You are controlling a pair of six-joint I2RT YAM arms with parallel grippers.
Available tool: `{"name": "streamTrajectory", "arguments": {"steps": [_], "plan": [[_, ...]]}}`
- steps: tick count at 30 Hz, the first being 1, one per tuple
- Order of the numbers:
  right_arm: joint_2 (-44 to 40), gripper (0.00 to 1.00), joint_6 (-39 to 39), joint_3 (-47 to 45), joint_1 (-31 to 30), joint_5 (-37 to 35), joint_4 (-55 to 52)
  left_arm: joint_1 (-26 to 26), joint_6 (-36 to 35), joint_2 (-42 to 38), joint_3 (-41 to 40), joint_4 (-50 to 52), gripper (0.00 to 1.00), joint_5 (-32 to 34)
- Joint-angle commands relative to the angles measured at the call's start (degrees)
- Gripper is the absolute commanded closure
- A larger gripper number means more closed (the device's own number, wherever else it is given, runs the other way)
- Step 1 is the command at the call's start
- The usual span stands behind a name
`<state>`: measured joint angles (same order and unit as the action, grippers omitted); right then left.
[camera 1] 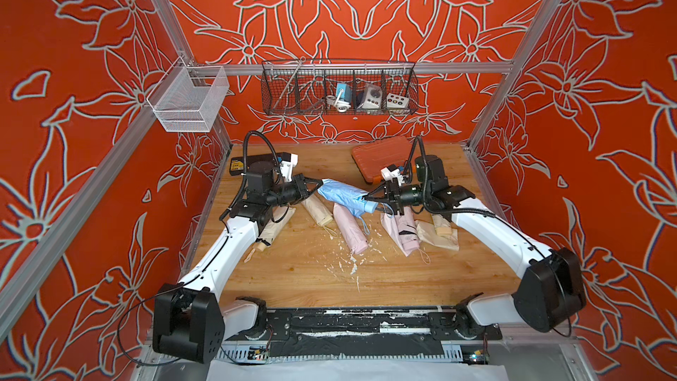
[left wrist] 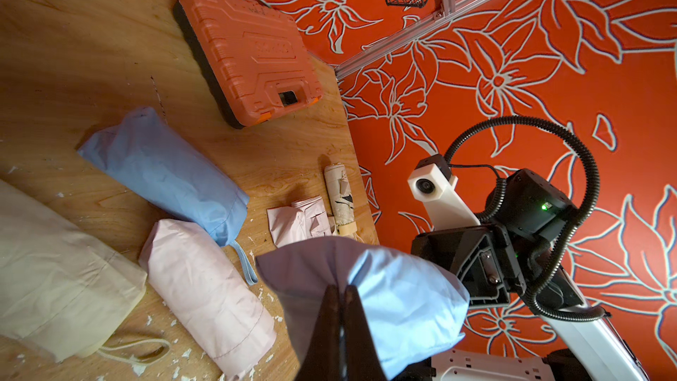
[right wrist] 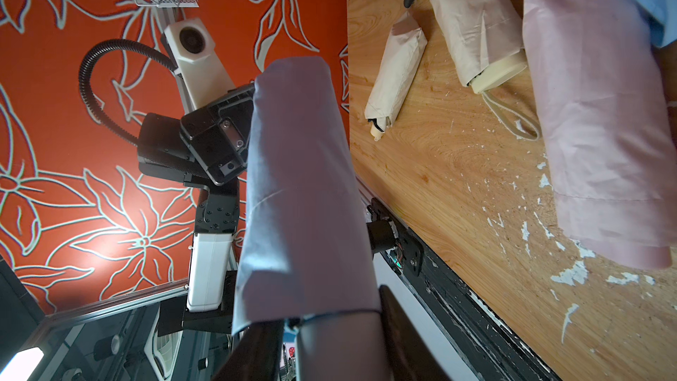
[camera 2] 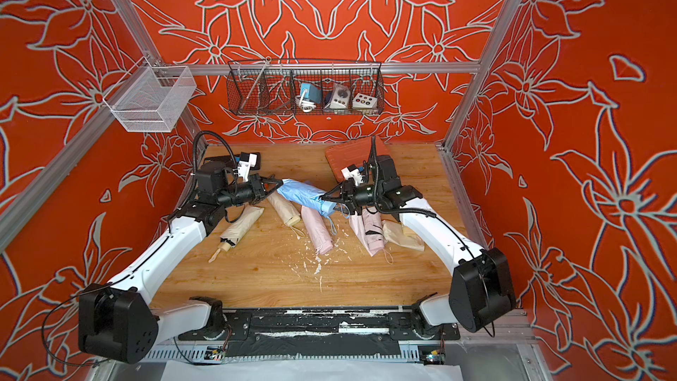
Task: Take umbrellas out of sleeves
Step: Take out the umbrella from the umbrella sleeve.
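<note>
Left jaws clamped on the closed tip of the blue sleeve (left wrist: pixel 395 306). Right jaws still part open round the umbrella (right wrist: pixel 337 346) handle at its open end. Both held clear of the table (camera 1: pixel 311 280), centre-far. Arms are opposed, so pulling apart should strip the sleeve. Umbrella not out yet.

Walled in red flowered wallpaper (camera 1: pixel 366 12), framed by aluminium rails (camera 1: pixel 458 67); hung with a black wire basket (camera 1: pixel 278 98) and a white mesh basket (camera 1: pixel 183 111) above a paint-flecked wooden tabletop (camera 1: pixel 311 287)
</note>
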<state>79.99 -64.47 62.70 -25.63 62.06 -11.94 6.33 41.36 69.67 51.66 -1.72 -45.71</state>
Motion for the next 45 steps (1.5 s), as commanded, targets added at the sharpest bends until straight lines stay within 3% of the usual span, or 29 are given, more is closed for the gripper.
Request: {"name": "streamTrajectory", "arguments": {"steps": [1,10,29,38,45], "plan": [[-2.2,0.56,-1.1,-1.0,-0.2,1.6,2.3,-0.3,-0.9,0.2,2.0,-1.6,1.0,0.1],[-2.1,0.6,-2.2,-2.5,-0.2,3.0,3.7,-0.8,-0.8,1.0,2.4,-1.6,1.0,0.7],[-2.3,0.82,-0.4,-4.3,-0.2,5.1,4.5,-3.8,-0.9,3.2,3.7,-1.8,1.0,1.7],[-5.6,0.87,2.0,-5.3,1.6,3.9,0.6,-10.7,0.0,3.5,0.5,2.4,1.0,8.7],[-7.4,0.88,4.9,-3.8,3.9,2.1,-4.2,-18.3,-2.3,5.1,-2.0,1.7,1.0,4.8]]}}
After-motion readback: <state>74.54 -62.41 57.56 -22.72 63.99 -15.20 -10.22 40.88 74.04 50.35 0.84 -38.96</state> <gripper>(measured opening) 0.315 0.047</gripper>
